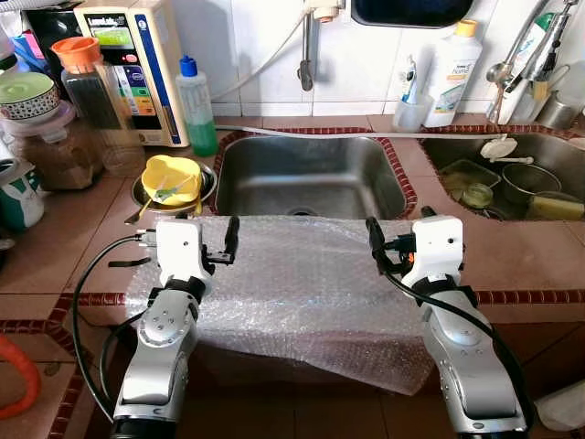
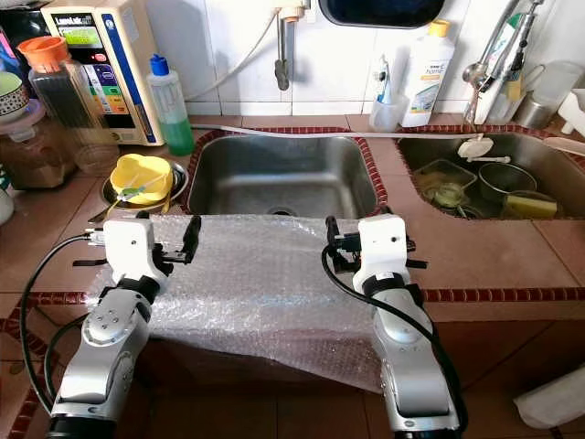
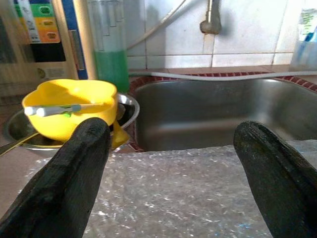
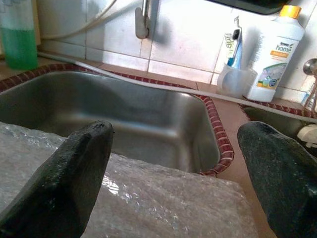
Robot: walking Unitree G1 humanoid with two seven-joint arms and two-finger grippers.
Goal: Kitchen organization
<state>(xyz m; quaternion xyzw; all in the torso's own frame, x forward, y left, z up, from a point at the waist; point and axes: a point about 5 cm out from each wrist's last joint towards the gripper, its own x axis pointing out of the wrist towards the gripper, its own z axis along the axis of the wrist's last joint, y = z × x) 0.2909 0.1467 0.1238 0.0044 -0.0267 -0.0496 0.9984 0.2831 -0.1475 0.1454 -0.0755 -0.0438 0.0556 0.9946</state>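
Near counter edge covered w/ bubble wrap (image 1: pixel 292 283); sink (image 1: pixel 306 174) beyond lies open. Yellow bowl (image 1: pixel 171 178) blocks far left; dish-filled basin (image 1: pixel 512 178) far right.

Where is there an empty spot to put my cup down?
The tiled counter between the bubble wrap and the right sink is bare, and so is the middle sink. The left corner is crowded with jars and a yellow bowl.

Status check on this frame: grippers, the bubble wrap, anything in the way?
Left gripper and right gripper open, over the bubble wrap. Wrap flat on the counter, front edge overhanging. Yellow bowl near its left corner.
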